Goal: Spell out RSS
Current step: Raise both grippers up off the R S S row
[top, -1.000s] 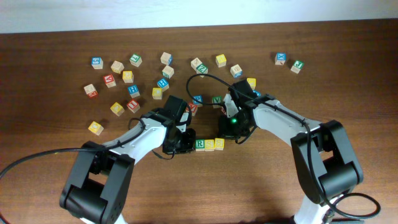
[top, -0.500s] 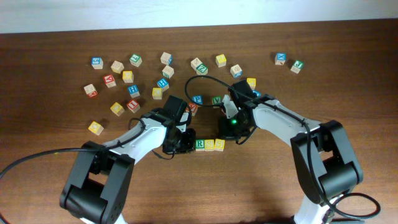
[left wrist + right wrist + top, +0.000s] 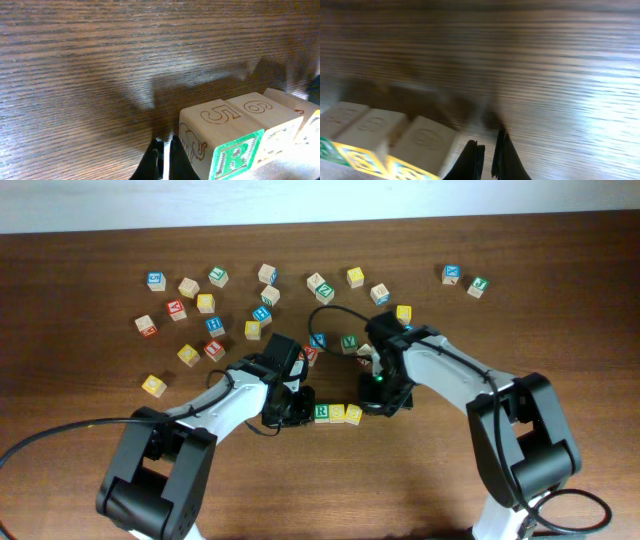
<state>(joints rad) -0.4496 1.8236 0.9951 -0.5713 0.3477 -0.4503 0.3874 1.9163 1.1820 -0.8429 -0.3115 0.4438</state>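
Three cubes stand touching in a row near the table's middle: the green R cube (image 3: 321,412) on the left, then two yellow-faced cubes (image 3: 337,413) (image 3: 352,413). My left gripper (image 3: 303,410) is shut and empty, its tips just left of the R cube (image 3: 232,156), as the left wrist view (image 3: 165,150) shows. My right gripper (image 3: 372,406) is shut and empty at the row's right end. In the right wrist view its tips (image 3: 487,150) are just beside the nearest yellow cube (image 3: 427,142). The S marks are too small or blurred to read.
Many other letter cubes lie scattered across the back of the table. The nearest are a green V cube (image 3: 348,341), a blue cube (image 3: 318,340) and a red cube (image 3: 310,354), just behind the row. Two cubes (image 3: 452,274) (image 3: 478,285) lie at the far right.
My right gripper has shifted a little to the right and toward the front, settling beside the row's right end. The left arm and the two left cubes have not moved, but the right-hand yellow cube has turned a little askew.
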